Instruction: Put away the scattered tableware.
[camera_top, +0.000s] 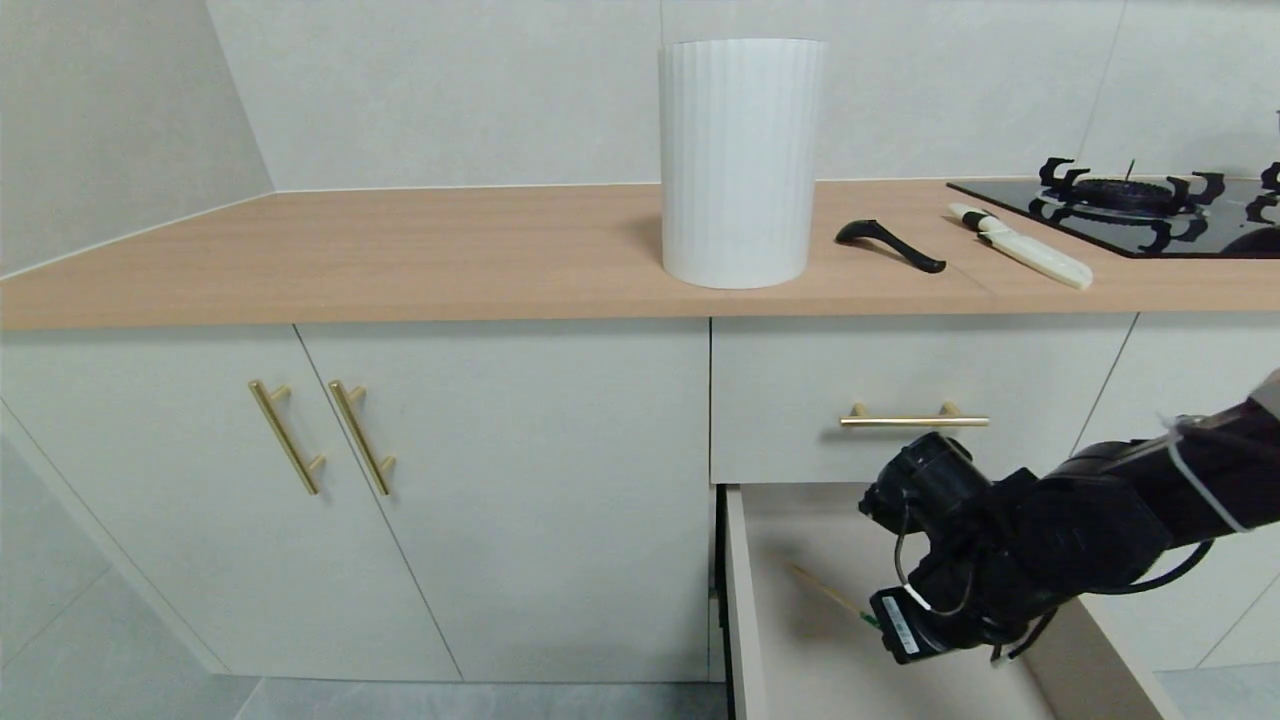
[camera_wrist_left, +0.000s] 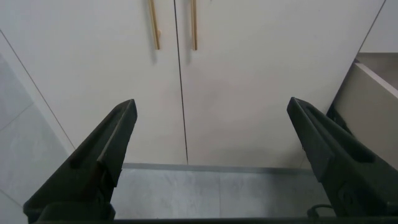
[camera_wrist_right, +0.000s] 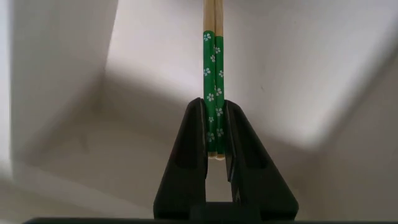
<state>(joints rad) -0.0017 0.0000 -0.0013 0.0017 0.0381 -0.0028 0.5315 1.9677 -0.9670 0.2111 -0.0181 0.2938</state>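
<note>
Over the open drawer (camera_top: 742, 600), the right gripper (camera_wrist_right: 214, 109) is pinched tight on a pair of chopsticks (camera_wrist_right: 213, 68). They are pale wood with green held ends dotted with white flowers, and slant down inside the drawer. Beside the drawer, the left gripper (camera_wrist_left: 211, 104) gapes wide and holds nothing. On the counter (camera_top: 400, 250) above the drawer lie a black spoon (camera_top: 890, 245) and a white knife (camera_top: 1020, 245).

The right tool (camera_wrist_right: 215, 109) is clamped tight, angled downward; the left tool (camera_wrist_left: 211, 112) gapes wide
</note>
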